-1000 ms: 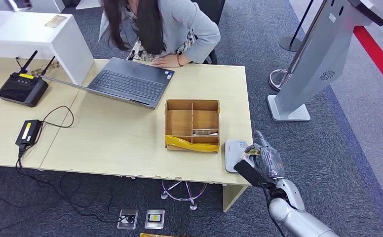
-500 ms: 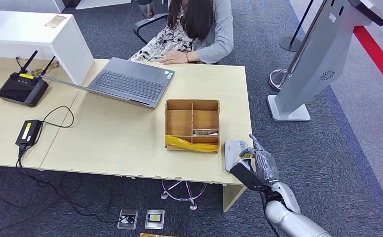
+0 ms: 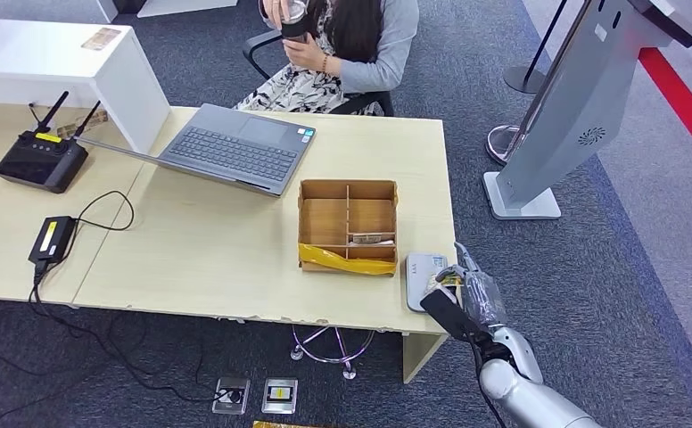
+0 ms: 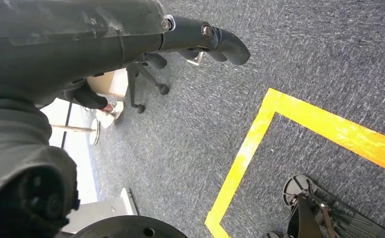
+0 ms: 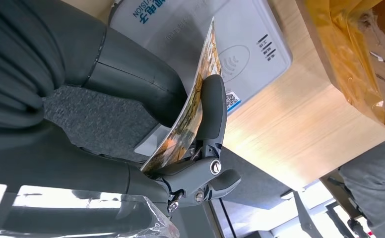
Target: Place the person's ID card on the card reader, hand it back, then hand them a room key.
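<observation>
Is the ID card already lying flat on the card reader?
No, the right hand pinches the ID card between thumb and finger, edge-on above the card reader.

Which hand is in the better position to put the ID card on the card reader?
The right hand: it already pinches the ID card just above the card reader. The left hand hangs over the carpet.
</observation>
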